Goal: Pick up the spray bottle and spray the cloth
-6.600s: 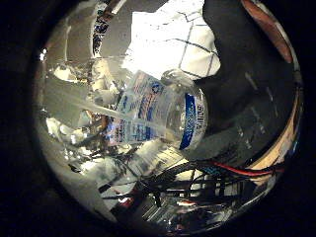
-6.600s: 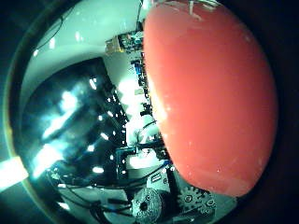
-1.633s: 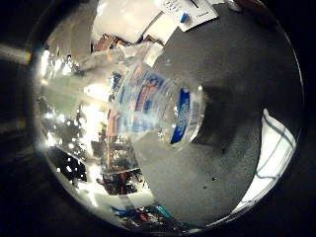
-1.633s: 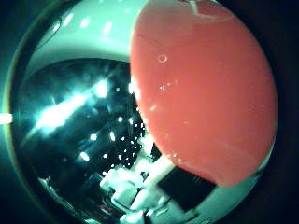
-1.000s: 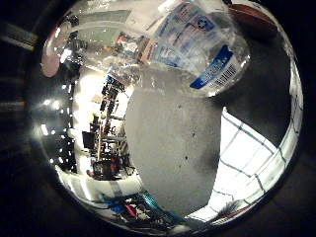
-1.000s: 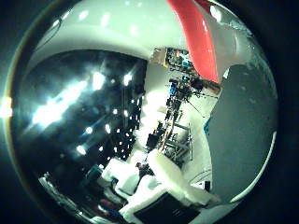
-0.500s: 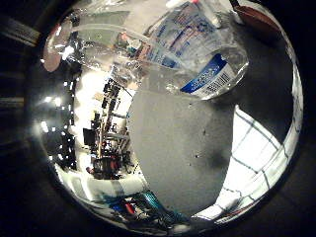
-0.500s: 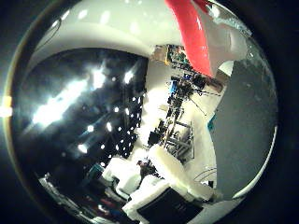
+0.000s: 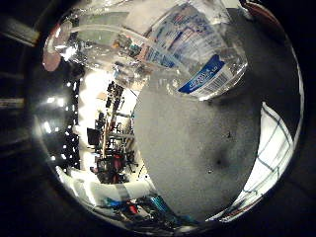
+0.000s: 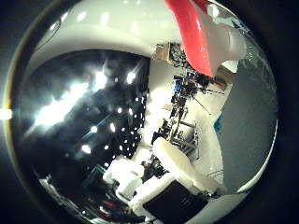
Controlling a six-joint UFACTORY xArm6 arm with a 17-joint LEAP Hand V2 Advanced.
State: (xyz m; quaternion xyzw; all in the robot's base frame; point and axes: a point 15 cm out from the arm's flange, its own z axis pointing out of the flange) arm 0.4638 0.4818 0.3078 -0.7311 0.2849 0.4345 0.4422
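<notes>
Spray bottle (image 10: 205,39): its clear, labelled body shows, and its head, a red trigger part with a white nozzle piece just beside it, close to the palm at the edge of the view.

Hand (image 10: 173,182): white finger segments and a black panel reach in from the opposite edge, well apart from the bottle head; whether the fingers are curled cannot be told.

Table (image 10: 250,135): grey, matte surface, seen past the bottle head on the far side from the palm.

Room background: bright area with cluttered, indistinct equipment between the bottle head and the fingers; a dark glossy expanse with scattered light reflections beside it.
</notes>
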